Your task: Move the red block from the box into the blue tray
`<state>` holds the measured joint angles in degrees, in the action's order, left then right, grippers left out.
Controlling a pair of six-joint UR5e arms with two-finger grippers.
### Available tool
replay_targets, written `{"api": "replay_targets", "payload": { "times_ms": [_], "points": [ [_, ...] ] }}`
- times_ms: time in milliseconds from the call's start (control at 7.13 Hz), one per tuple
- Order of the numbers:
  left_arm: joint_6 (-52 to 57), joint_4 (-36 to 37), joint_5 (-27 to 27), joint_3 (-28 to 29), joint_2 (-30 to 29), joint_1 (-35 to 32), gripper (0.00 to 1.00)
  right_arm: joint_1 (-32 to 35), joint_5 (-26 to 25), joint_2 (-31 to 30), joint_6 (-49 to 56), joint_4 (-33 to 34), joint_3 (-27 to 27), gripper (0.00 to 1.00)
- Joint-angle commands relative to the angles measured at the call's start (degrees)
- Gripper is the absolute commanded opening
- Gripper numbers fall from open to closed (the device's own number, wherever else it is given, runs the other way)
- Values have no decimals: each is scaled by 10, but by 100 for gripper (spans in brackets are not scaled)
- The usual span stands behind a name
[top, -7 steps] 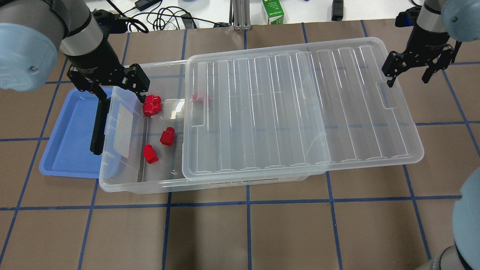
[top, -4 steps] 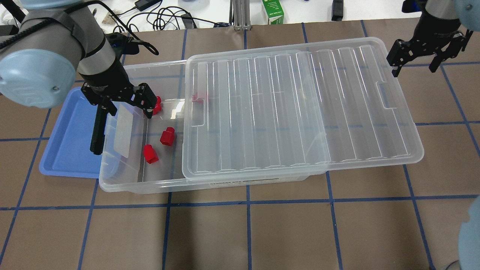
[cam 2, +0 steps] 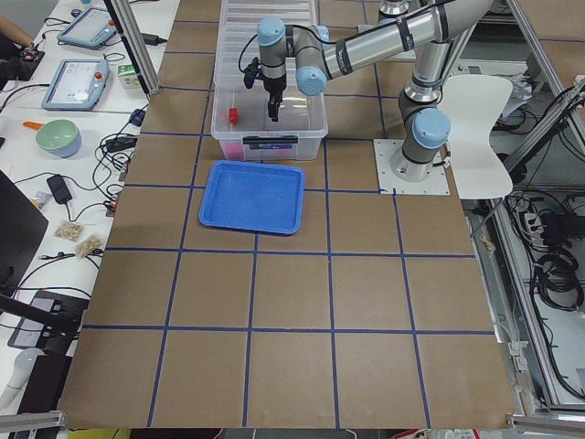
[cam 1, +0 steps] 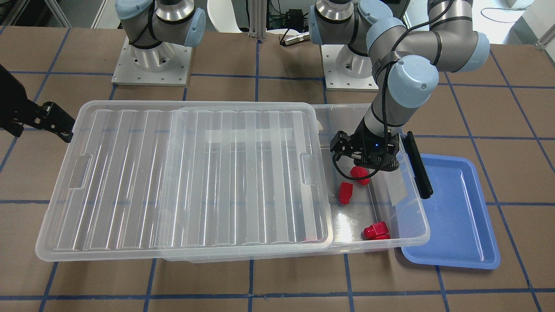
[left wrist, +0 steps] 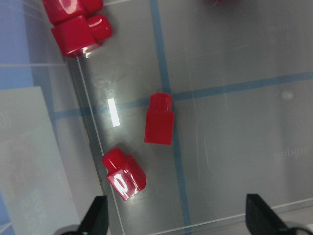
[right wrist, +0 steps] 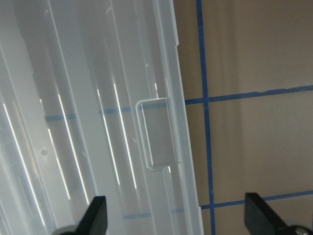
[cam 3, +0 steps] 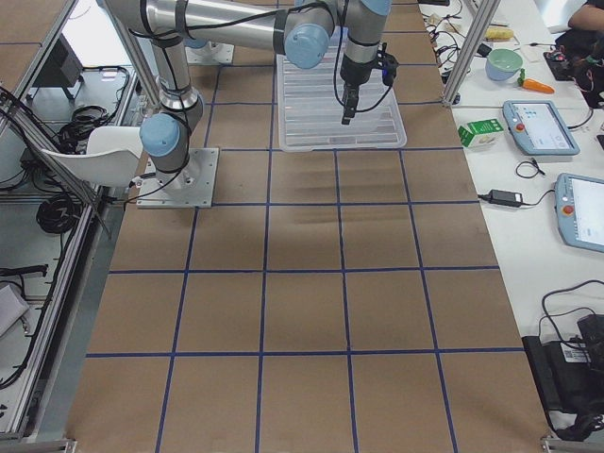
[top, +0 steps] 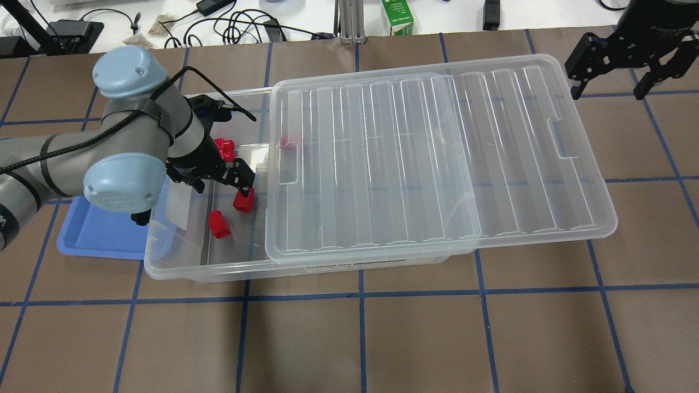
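overhead exterior: both jaws spread, left above red block; box label illegible

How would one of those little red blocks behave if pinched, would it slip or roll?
Probably stiff and light: the red block looks like small moulded plastic. The neighbouring block shows glare on its glossy face, so either could slip. Flat sides should stop it rolling, though a push may slide it across the smooth box floor.

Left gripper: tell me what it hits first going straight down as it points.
Probably the floor of the box: the left gripper, fingers spread, points down just beside a red block. Depth is unclear, so one finger might clip that block.
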<state>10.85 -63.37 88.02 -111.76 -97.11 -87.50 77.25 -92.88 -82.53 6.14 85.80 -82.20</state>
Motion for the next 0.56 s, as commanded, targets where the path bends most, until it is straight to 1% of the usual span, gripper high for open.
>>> {"api": "replay_targets", "payload": {
  "times_ms": [0,280,421],
  "points": [
    [1,40,-1,-20,-15,0,100,60,2,-9,-69,-7,-7,100],
    [1,47,0,-18,-31,4,100,76,5,-11,-69,-11,-8,100],
    [1,55,-1,-20,-40,4,100,78,10,-20,-69,-27,-9,100]
  ]
}}
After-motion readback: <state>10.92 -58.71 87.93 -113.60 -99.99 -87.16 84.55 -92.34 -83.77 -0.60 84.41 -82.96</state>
